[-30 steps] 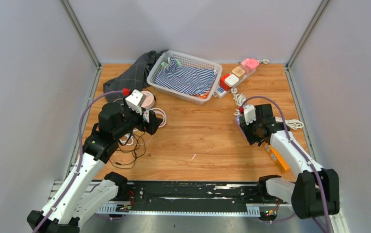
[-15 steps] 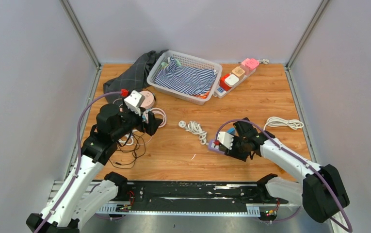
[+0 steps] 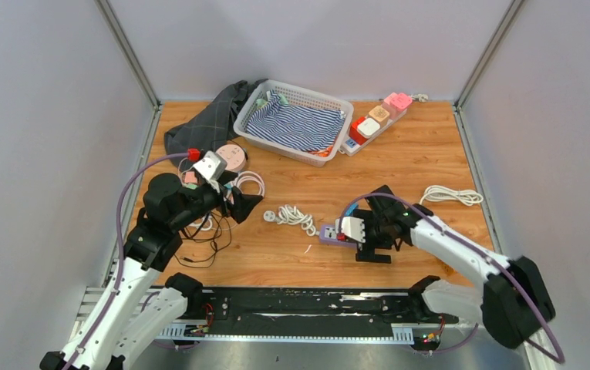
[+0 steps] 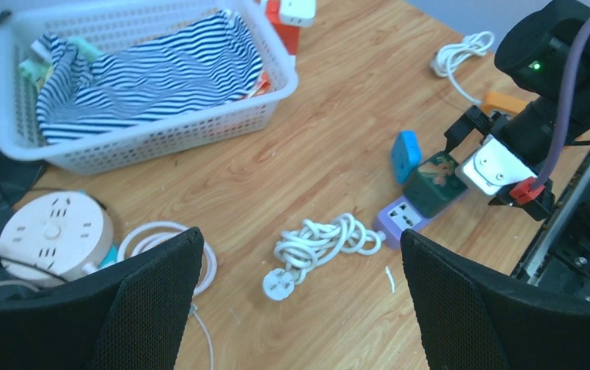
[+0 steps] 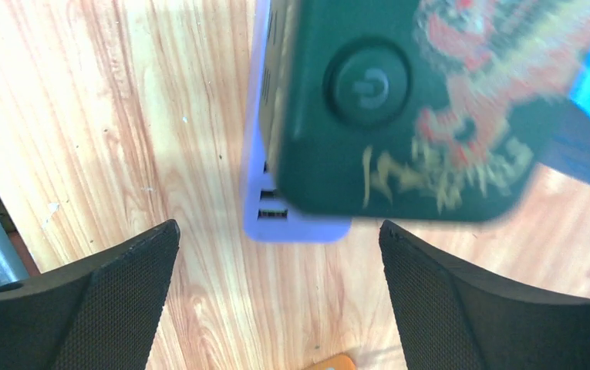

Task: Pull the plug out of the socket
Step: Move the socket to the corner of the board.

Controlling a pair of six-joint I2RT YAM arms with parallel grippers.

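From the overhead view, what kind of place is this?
Probably a robot-manipulation test cell, not a home: plain grey wall panels box in a wooden table, with staged props like a laundry basket and a purple power strip.

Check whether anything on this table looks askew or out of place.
The purple power strip lies slanted mid-table, a green adapter plugged in; its white cord is bunched in a tangle beside it, plug end loose.

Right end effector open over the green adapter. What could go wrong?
1. Nothing holds the purple plastic power strip, left end effector open elsewhere: pulling the dark green square adapter may lift it.
2. The blue plastic plug sits beside the adapter; a finger could catch it.
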